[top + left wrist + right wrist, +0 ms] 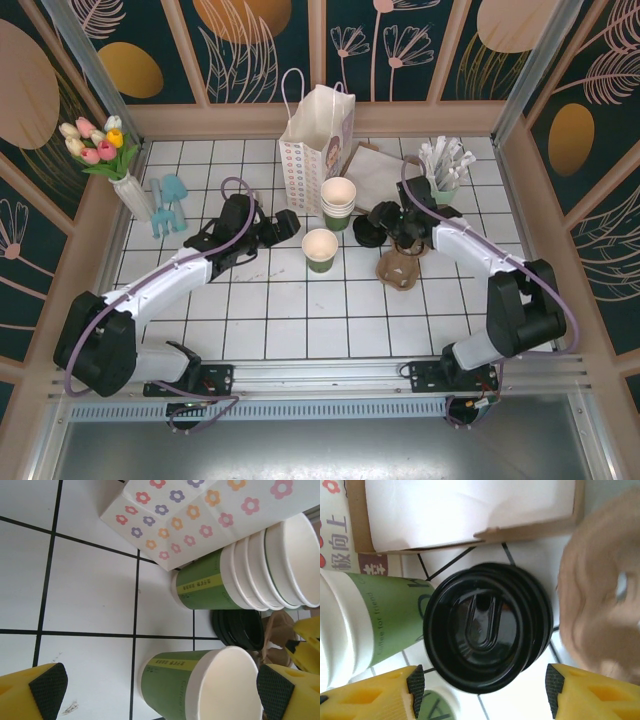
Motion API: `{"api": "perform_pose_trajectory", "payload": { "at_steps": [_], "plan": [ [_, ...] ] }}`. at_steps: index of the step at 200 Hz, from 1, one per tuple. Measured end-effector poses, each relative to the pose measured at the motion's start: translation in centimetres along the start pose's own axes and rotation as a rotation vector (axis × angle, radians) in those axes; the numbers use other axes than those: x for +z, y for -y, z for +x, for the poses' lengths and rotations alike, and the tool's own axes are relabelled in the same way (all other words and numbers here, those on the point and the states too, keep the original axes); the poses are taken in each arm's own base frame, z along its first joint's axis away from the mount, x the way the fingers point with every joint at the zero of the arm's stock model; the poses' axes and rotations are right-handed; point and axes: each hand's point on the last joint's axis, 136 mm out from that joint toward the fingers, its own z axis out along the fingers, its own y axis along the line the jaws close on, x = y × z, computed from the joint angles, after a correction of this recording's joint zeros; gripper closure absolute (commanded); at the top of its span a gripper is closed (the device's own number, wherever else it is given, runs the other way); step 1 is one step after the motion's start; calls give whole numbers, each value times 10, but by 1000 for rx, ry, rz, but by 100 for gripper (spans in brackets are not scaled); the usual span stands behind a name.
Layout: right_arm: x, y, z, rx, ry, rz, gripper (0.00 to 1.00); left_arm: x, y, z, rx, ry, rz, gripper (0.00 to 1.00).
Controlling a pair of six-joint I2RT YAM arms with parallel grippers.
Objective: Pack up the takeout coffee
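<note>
**Left arm.** The left gripper [160, 690] has its fingers [46, 686] fully apart and holds nothing. The takeout coffee cup [200, 690] lies between them at the lower centre of the left wrist view, closer to the finger at lower right. In the top view the cup stands upright on the tabletop [300, 320] at frame centre, mouth open, no lid fitted, just below and right of the left gripper. Its long axis is vertical, so a grasp from the side is judged the fitting approach. The left arm is the nearer one to the cup.

**Right arm.** The right gripper [484, 690] has its fingers [416, 689] apart, one on each side of the black lids [487, 630], with no contact visible. The lids lie flat in a stack at the centre of the right wrist view. In the top view they sit right of the cup and apart from it. The right arm is the nearer one to the lids.

**Obstructions.**
- The cardboard carrier [400, 268] lies just below and right of the lids.
- The cup stack [338, 203] stands just above the single cup and beside the lids. A sideways move by either gripper risks striking it.
- The paper bag [315, 140] stands upright behind the stack at upper centre, mouth up.
- The mint cup of sticks [445, 172] stands at upper right, well apart.
</note>
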Motion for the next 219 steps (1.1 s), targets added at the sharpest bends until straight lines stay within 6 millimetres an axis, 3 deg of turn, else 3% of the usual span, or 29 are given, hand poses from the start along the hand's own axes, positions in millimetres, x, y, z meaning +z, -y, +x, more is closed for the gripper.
{"api": "perform_pose_trajectory", "payload": {
  "at_steps": [36,86,219],
  "plan": [
    [3,-8,14,173,-18,-11,38,5,-8,5,-3,-19,-32,1],
    [9,1,25,343,-24,17,39,10,-13,9,-5,-35,-51,1],
    [31,8,32,488,-11,15,55,12,-18,9,-6,-31,-73,1]
  ]
}}
